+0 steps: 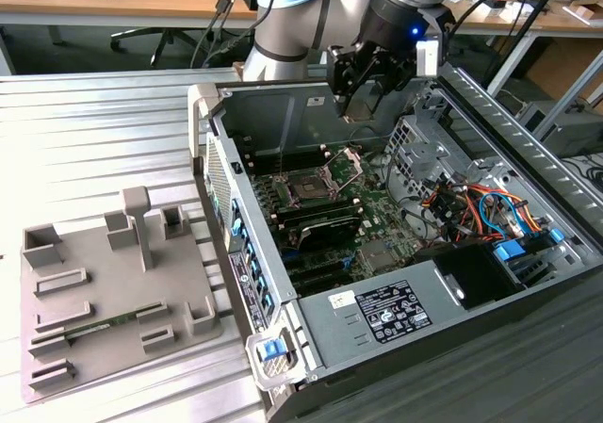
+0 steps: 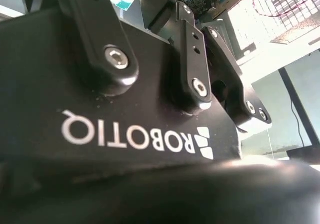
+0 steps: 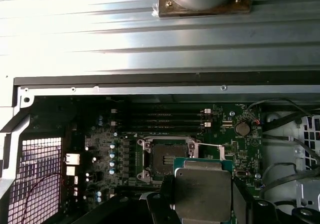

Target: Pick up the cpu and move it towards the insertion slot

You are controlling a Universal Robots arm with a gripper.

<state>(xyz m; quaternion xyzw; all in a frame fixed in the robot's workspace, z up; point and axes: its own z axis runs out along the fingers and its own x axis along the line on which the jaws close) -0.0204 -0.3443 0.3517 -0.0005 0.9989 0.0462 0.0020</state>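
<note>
Silvery-white and flat, the square cpu (image 3: pixel 202 191) with its green edge sits clamped between the black fingers (image 3: pixel 165 204) of our tool (image 3: pixel 202 204) in the first wrist view, its metal top facing the camera. Just beyond it we see the insertion slot (image 3: pixel 165 159), a square socket with a dark centre and a shiny metal frame, set in the green motherboard (image 3: pixel 120 149); the chip partly overlaps the socket's corner in that view, though we cannot tell how high above it it hangs.

From the exterior view, our tool (image 1: pixel 363 98) hangs inside the open grey metal computer case (image 1: pixel 283 319), above the far part of the board, and the insertion slot (image 1: pixel 309 186) lies below it and a little to the exterior view's left, its silver retention bracket (image 1: pixel 347 164) tilted up. The case rests on a ribbed aluminium bench (image 1: pixel 104 131). To the exterior view's left of the case lies a grey plastic fixture tray (image 1: pixel 113 291) with raised blocks. In the second wrist view we see the black body of our tool (image 2: pixel 150 99) up close.
</note>
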